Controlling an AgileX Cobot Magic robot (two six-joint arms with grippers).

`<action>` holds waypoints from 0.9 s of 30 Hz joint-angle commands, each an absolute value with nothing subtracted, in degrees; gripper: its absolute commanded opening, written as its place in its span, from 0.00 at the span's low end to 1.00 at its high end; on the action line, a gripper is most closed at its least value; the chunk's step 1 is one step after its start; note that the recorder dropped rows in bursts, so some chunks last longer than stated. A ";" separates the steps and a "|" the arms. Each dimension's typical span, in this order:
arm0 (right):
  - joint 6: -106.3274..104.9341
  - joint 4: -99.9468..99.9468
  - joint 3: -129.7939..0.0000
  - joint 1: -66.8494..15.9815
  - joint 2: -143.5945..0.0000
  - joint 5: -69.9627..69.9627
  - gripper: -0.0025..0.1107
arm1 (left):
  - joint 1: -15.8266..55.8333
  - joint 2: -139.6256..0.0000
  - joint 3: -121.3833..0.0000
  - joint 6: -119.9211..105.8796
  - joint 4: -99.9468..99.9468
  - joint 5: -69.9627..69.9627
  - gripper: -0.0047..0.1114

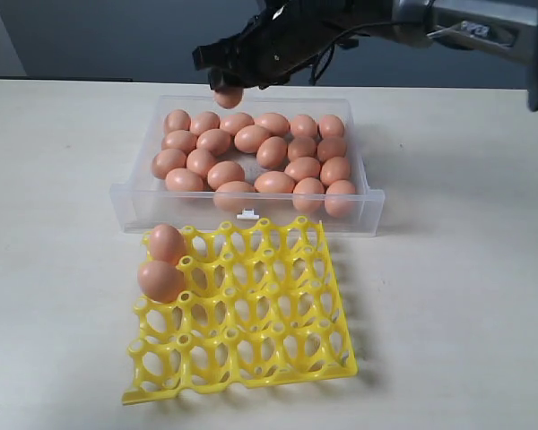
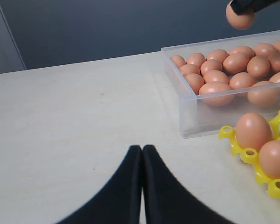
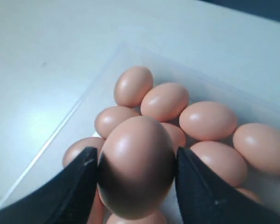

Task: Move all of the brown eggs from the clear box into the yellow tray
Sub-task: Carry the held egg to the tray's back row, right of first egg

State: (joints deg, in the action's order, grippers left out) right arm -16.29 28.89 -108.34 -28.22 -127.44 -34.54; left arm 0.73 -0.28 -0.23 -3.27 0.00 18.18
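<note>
Yellow tray foremost; right tool clamps egg above clear box.

Two brown eggs in the yellow tray, left column; most in the clear box; one aloft.

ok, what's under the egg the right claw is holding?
The clear plastic box, with loose brown oval eggs lying inside. In the wrist view, the held egg in the right claw hides whatever lies directly beneath it.
</note>
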 commanded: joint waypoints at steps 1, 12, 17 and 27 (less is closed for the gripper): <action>-18.48 29.30 -93.34 -28.14 -116.72 -25.35 0.02 | 0.50 0.00 0.00 -3.24 0.00 17.58 0.04; -17.51 31.61 -50.94 -42.54 -94.85 8.30 0.02 | 0.50 0.00 0.00 -3.24 0.00 17.58 0.04; -16.65 31.61 -49.73 -47.98 -95.11 11.00 0.02 | 0.50 0.00 0.00 -3.24 0.00 17.58 0.04; -6.84 29.29 -49.83 -51.46 -104.58 18.17 0.02 | 0.50 0.00 0.00 -3.24 0.00 17.58 0.04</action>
State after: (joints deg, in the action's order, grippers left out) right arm -9.23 30.54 -49.79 -51.42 -103.66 15.51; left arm 0.73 -0.28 -0.23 -3.27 0.00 18.18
